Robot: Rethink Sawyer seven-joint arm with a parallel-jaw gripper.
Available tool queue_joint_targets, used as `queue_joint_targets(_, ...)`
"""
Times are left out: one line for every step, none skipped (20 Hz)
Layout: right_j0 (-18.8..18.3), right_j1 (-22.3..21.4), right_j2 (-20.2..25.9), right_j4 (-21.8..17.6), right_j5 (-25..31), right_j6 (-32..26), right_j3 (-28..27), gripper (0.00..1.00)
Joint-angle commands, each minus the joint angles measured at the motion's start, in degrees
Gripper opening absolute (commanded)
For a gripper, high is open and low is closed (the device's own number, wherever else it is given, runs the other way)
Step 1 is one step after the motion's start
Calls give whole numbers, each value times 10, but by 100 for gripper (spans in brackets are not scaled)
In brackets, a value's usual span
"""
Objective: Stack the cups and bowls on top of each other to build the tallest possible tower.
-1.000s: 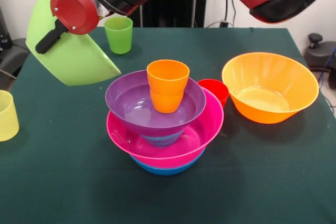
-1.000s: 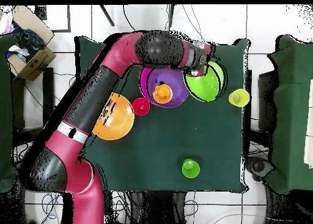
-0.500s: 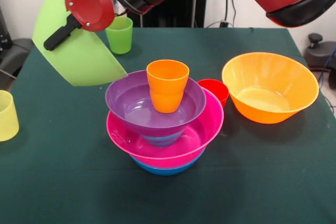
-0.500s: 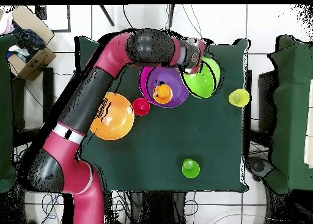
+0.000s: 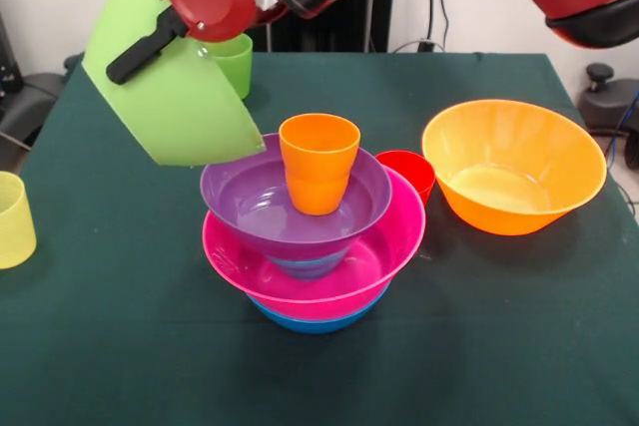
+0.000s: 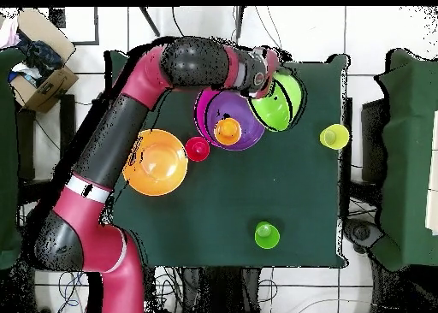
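Note:
My gripper (image 5: 128, 65) is shut on the rim of the lime green bowl (image 5: 185, 107), holding it tilted in the air just left of the tower, with its lower edge over the purple bowl's rim. The tower is a blue bowl (image 5: 315, 322) at the bottom, then a pink bowl (image 5: 391, 236), a purple bowl (image 5: 248, 197) and an orange cup (image 5: 319, 162) upright inside it. In the overhead view the gripper (image 6: 263, 85) and lime green bowl (image 6: 279, 104) sit beside the purple bowl (image 6: 246, 126).
A red cup (image 5: 411, 172) stands right behind the pink bowl. The large orange bowl (image 5: 514, 162) sits to the right. A green cup (image 5: 238, 65) stands at the back, partly hidden by the lime bowl. A pale yellow cup (image 5: 12, 218) is at the left edge.
The arm has carried the lime green bowl rightwards and slightly up in the front view, from left of the tower to touching over the purple bowl's edge. Nothing else moved.

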Motion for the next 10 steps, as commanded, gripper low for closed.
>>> queue_joint_targets(8,9,-24,34,-5,237,-54,0)
queue_joint_targets(9,11,-26,35,-3,242,-53,0)
queue_joint_targets(10,12,-27,36,-2,247,-52,0)
queue_joint_targets(10,13,-30,36,0,252,-54,0)
queue_joint_targets(10,15,-31,37,0,257,-54,0)
queue_joint_targets(11,16,-32,38,0,264,-53,0)
queue_joint_targets(13,17,-33,40,0,271,-53,0)
queue_joint_targets(14,18,-33,41,0,278,-53,0)
queue_joint_targets(15,19,-36,42,-1,288,-57,0)
queue_joint_targets(17,20,-36,44,-1,293,-56,0)
